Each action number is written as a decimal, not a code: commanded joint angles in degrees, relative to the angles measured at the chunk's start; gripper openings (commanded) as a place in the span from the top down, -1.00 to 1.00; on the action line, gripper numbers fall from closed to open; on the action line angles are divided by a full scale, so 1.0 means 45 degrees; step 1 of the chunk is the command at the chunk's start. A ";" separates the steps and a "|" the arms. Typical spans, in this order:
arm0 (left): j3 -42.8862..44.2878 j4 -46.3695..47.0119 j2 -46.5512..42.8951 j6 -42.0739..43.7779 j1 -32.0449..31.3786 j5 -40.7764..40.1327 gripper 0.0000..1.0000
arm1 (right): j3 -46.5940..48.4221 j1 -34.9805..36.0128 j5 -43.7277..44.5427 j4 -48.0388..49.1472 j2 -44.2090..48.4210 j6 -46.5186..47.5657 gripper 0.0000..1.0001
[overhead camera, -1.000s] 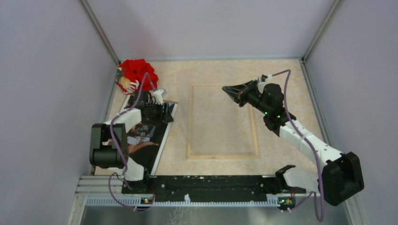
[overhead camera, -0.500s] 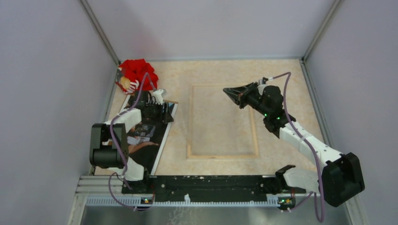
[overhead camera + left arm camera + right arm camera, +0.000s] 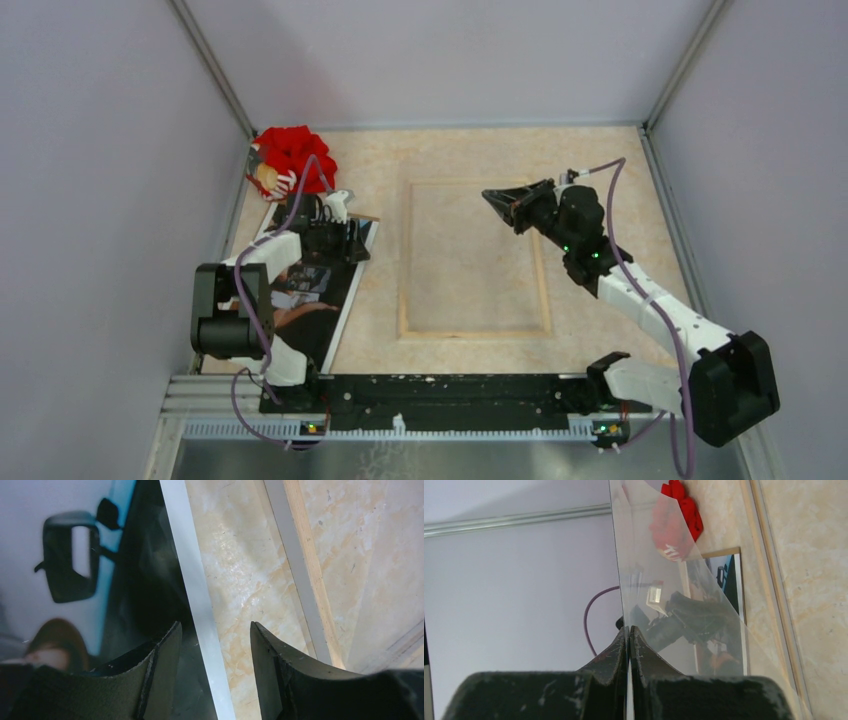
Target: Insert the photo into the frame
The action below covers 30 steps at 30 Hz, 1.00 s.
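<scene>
Wood back up, the frame (image 3: 475,333) lies empty at the centre of the desk (image 3: 380,165). The photo (image 3: 310,300) sits at nine o'clock, the left tool (image 3: 215,626) spread astride its edge. Right tool (image 3: 628,631), at two o'clock, pinches a clear pane (image 3: 664,575). Insertion not begun.

Top view: high, behind, looking down at whole table (image 3: 370,170). Both wrist views: close, left one low, sharing frame (image 3: 309,575) rail.

We find the frame (image 3: 475,333) lying flat in the middle of the table (image 3: 620,160), the photo (image 3: 315,300) flat to its left, near but apart, and a toy (image 3: 292,155) behind the photo in the far left corner. The left gripper (image 3: 215,630) straddles the photo's right edge at its far end; the right gripper (image 3: 492,198), pinching a sheet (image 3: 664,580), hangs over the frame's far right part.
</scene>
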<state>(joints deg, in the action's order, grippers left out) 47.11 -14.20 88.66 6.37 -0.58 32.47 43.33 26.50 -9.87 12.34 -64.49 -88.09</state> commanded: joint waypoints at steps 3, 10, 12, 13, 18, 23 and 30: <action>0.0250 0.0088 -0.0087 0.0206 0.0051 0.0061 -0.20 | -0.0211 0.0122 0.0805 -0.0384 0.0676 0.0201 1.00; 0.0371 0.0011 -0.0014 0.0135 0.0041 0.0082 -0.19 | -0.0342 -0.0100 0.1492 -0.1093 0.1238 0.0420 1.00; 0.0405 0.0005 0.0018 0.0090 0.0050 0.0107 -0.20 | -0.0295 -0.0230 0.1400 -0.1301 0.1228 0.0476 1.00; 0.0411 -0.0005 0.0006 0.0057 0.0041 0.0114 -0.20 | -0.0294 -0.0304 0.1366 -0.1324 0.1209 0.0524 1.00; 0.0495 -0.0022 0.0033 0.0010 0.0047 0.0095 -0.20 | -0.0223 -0.0625 0.1208 -0.1556 0.1136 0.0779 1.00; 0.0490 -0.0042 0.0068 0.0010 0.0036 0.0061 -0.20 | -0.0173 -0.0820 0.1441 -0.1921 0.1144 0.1105 1.00; 0.0449 -0.0104 0.0124 0.0083 0.0021 0.0031 -0.20 | 0.0236 -0.2383 -0.0100 -0.2682 0.0546 0.2289 0.82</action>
<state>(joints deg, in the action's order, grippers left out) 47.62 -15.03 88.66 6.31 -0.58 32.27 41.67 19.90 -6.09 1.96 -60.88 -82.56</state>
